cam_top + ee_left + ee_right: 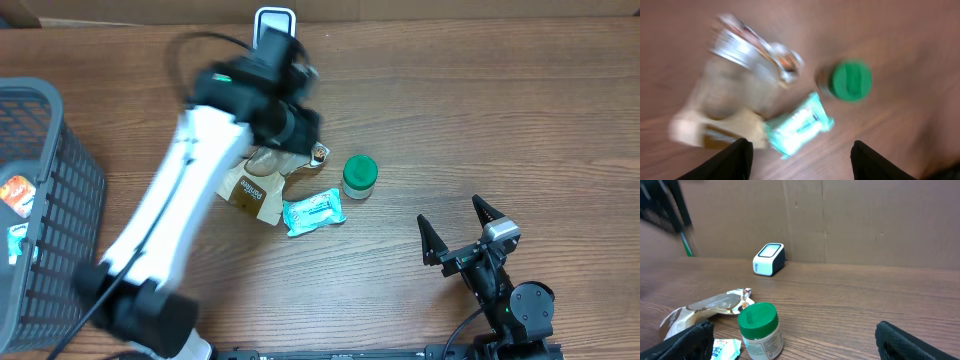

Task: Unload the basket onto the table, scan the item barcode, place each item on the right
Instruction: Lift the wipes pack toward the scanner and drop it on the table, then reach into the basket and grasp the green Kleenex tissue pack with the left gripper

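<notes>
Left claw [801, 145]: fingers spread, nothing between them. It hangs over the cluster of items at mid-counter. The wrist view is blurred, but the gap shows clear. Right claw [448, 210]: fingers splayed wide in a V, empty, raised over the near right part of the counter [500, 120], well apart from the items.

Containers:
- Dark plastic lattice basket [60, 170] at the left edge. Inside, near the right side, are an orange-red packet [12, 195] and a smaller pale packet [15, 240] nearer the front. Too small to identify either.
- Green-lidded jar [359, 176], upright, lid on, white label round the body. Contents cannot be told.
- Brown pouch [255, 188], lying flat, with a clear window and a crumpled silvery top edge. Partly under the left arm in the overhead view. Contents not legible.

Other items: teal packet [313, 212] lying flat, its left end against the lower corner of the pouch, with the jar just beside its upper right corner. All three lie loose on the counter and neither claw touches them. No barcode can be made out on any of them.

White-rimmed barcode scanner [275, 20] stands at the far edge of the counter, behind the cluster, close to the wall.

Surface: wood-grain counter, brown. Backdrop: plain brown cardboard wall [865, 220] along the far side.
</notes>
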Robot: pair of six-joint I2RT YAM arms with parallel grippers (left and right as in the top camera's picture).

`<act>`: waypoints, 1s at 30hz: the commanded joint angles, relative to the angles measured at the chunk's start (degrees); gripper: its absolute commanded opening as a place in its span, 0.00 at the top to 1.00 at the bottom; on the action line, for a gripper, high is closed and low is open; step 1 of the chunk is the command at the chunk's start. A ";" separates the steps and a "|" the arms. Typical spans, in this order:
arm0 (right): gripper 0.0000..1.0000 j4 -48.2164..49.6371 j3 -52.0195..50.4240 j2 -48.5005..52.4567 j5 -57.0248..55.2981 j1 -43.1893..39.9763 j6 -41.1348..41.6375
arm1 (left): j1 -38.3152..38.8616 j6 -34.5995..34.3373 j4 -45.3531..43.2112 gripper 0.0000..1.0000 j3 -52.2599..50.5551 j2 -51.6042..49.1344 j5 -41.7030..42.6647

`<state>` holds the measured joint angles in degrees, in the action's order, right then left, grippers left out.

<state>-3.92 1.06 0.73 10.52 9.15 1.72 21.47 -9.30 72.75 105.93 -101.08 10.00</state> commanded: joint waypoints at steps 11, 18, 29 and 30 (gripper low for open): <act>0.00 0.35 -0.59 -0.57 0.24 0.11 0.00 | -44.17 -6.97 3.15 0.29 9.68 17.09 -4.50; 0.00 0.37 -0.59 -0.57 0.24 0.11 0.02 | -63.12 -9.62 1.14 0.32 4.44 15.85 -2.45; 0.00 0.35 -0.59 -0.57 0.24 0.11 0.00 | -69.77 -3.04 -11.98 0.28 -19.21 13.94 -14.12; 0.00 0.37 -0.59 -0.57 0.24 0.11 0.00 | -69.94 -1.01 -13.97 0.27 -21.31 13.84 -14.53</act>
<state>-3.92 1.06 0.73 10.52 9.15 1.72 -47.57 -15.86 61.78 89.30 -87.37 0.54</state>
